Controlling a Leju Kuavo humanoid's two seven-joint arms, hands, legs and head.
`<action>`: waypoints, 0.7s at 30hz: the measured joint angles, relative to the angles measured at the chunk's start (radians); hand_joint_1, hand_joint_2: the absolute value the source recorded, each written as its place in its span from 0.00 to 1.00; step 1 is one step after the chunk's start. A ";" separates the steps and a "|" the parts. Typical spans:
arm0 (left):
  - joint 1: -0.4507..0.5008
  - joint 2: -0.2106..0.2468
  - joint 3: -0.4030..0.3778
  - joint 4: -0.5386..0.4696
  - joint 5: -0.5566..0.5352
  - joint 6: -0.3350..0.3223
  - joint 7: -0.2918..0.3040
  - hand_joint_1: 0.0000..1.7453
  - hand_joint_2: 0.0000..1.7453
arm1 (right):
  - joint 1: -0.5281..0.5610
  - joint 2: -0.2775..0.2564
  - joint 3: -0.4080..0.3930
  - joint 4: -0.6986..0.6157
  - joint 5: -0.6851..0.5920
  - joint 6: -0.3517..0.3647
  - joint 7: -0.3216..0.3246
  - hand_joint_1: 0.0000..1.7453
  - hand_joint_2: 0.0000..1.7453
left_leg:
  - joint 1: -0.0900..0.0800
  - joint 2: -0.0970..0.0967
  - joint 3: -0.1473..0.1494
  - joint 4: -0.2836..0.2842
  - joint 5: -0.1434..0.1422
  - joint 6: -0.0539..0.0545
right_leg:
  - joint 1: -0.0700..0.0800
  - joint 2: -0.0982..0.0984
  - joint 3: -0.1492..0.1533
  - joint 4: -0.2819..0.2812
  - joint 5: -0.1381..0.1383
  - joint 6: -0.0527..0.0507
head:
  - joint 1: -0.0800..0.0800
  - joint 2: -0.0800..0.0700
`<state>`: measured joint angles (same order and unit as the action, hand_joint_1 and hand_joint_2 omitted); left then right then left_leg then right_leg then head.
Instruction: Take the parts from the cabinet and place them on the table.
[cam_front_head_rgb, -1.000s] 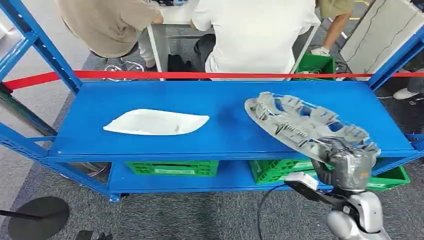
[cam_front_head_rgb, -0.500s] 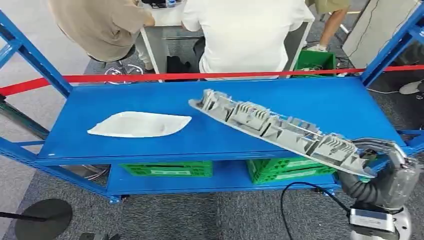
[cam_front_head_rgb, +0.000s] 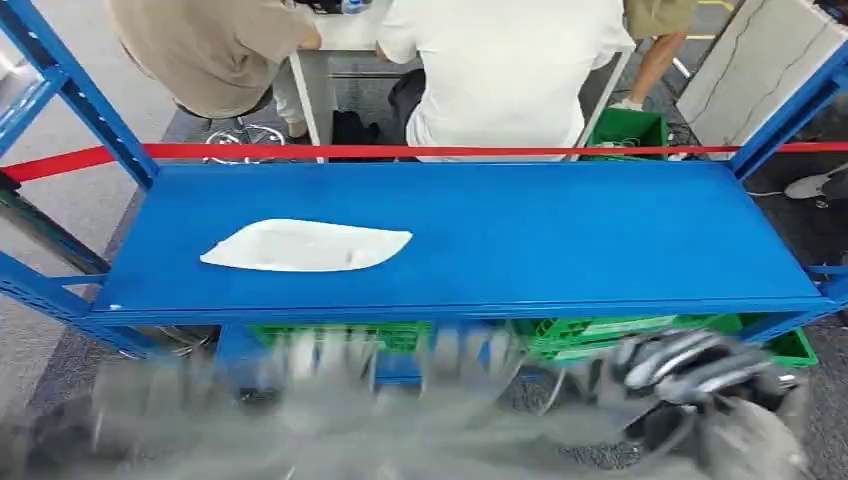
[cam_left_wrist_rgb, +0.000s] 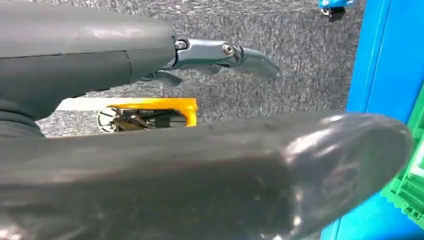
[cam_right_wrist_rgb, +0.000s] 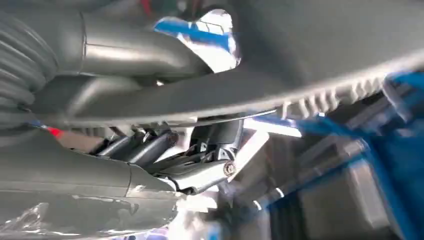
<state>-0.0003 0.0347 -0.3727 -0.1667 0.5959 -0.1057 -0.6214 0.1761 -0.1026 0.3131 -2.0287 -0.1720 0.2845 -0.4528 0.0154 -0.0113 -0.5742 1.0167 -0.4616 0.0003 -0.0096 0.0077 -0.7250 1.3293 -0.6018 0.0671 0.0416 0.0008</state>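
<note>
Below the shelf's (cam_front_head_rgb: 470, 240) near edge, your right hand (cam_front_head_rgb: 690, 365) seemingly grips the grey part (cam_right_wrist_rgb: 210, 95), though blur hides it. Long, stiff, light: hold it mid-length. Your left hand (cam_left_wrist_rgb: 200, 165) hangs with fingers apart, holding nothing.

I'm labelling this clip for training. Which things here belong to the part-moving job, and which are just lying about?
Job:
- long grey ribbed plastic part, held in the right hand
- flat white plastic part lying on the blue metal shelf
- left hand, holding nothing

Lying about:
- green plastic crates under the shelf
- red barrier tape
- people sitting behind it
</note>
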 joint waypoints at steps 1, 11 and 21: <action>0.001 0.000 0.000 0.000 0.000 0.000 0.001 0.00 0.00 | 0.000 -0.003 0.016 0.000 -0.004 0.018 0.007 1.00 1.00 | 0.000 0.000 0.000 0.000 0.000 0.000 | 0.000 0.000 -0.004 0.013 0.003 0.000 | 0.000 0.000; 0.000 0.000 0.000 0.000 -0.003 0.005 0.050 0.00 0.00 | -0.016 -0.028 0.111 0.016 -0.090 0.179 0.040 1.00 1.00 | -0.003 -0.002 -0.001 0.001 0.005 -0.012 | 0.002 0.001 0.164 -0.296 0.124 -0.010 | 0.000 0.000; 0.002 0.002 -0.011 0.004 -0.012 0.018 0.145 0.00 0.00 | -0.067 -0.041 0.216 0.076 -0.093 0.184 0.089 1.00 1.00 | 0.001 0.000 -0.054 0.218 -0.136 -0.053 | 0.002 -0.003 0.073 -0.305 0.215 -0.056 | -0.007 0.000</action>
<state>0.0021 0.0362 -0.3841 -0.1629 0.5840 -0.0881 -0.4761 0.1087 -0.1438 0.5295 -1.9527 -0.2647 0.4684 -0.3643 0.0159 -0.0113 -0.6286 1.2342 -0.5973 -0.0528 -0.0073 0.0047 -0.6520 1.0243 -0.3870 0.0111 0.0343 0.0008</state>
